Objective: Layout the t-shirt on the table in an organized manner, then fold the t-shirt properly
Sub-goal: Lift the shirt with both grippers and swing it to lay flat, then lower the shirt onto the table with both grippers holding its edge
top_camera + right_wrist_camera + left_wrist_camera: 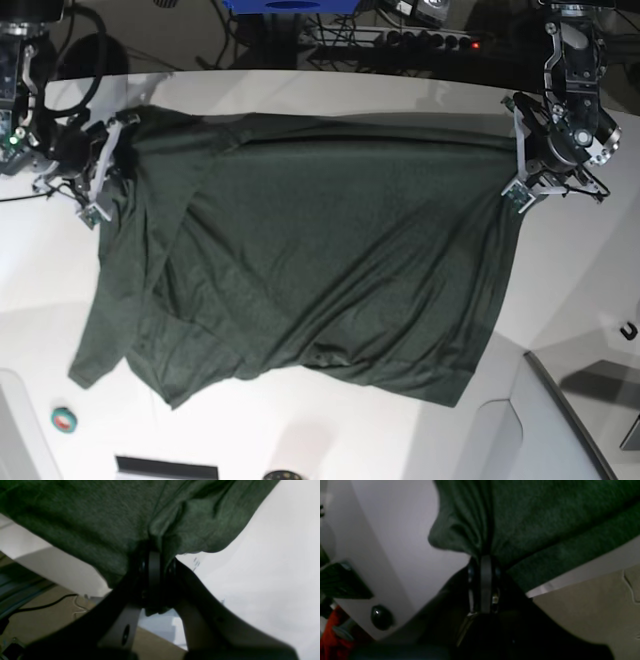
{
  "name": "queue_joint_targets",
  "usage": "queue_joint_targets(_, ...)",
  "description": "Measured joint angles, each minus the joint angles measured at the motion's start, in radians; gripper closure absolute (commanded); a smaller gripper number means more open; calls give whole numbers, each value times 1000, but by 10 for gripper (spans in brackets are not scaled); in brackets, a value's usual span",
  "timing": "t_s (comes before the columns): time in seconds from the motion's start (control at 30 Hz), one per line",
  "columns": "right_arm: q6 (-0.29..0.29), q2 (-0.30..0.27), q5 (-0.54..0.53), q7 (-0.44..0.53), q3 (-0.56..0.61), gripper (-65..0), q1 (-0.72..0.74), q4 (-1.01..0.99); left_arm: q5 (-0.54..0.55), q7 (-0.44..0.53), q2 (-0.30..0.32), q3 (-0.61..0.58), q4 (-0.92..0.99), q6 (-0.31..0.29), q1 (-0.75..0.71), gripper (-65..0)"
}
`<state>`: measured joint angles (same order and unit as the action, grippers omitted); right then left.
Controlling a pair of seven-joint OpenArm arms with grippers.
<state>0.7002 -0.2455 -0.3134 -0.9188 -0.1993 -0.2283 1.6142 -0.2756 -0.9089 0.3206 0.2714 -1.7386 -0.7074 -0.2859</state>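
Two pincers are clamped on the same dark green t-shirt [310, 260], one at each far corner, so the cloth runs stretched between them along the far edge of the white table [570, 290]. In the overhead view the left gripper [522, 165] sits at the right of the scene and the right gripper [100, 170] at the left. Up close, the left gripper [483, 567] has its jaws pinched together on a bunched fold of the shirt [545, 517], and the right gripper [153, 562] is likewise closed on a gathered pleat of the fabric [87, 517].

From both pincers the shirt lies toward the near side, spreading out over the tabletop. Its held edge runs left to right, and the body falls away from that line. The right-hand side hangs fairly straight, while the left-hand side is doubled over itself, with a flap trailing toward the near left.

Neither arm is nearer to the work; each has its own corner. As I judge it, the next move turns on drawing both corners evenly to pull that left fold flat.

There is open white table to the near left and down the right side. A small green tape roll [64, 420] lies near the shirt's near-left corner, and the table's curved edge cuts in at the near right, so room there is tighter.
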Motion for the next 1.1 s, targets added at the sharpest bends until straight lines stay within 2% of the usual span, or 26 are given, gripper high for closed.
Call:
queue_joint_targets(0.3, 0, 0, -7, 2, 0, -8, -44, 49, -1, 0, 0, 11, 53, 0, -14, 0)
queue_joint_targets(0.47, 0, 34, -3, -8, -69, -8, -51, 76, -1, 1, -9, 11, 55, 0, -13, 0)
queue_joint_targets(0.6, 0, 42, -4, -8, -77, -8, -49, 81, -1, 0, -13, 11, 58, 0, -14, 0)
queue_joint_targets(1.1, 0, 42, -8, -7, -79, -8, -35, -36, 0, 0, -17, 10, 165, 0, -14, 0)
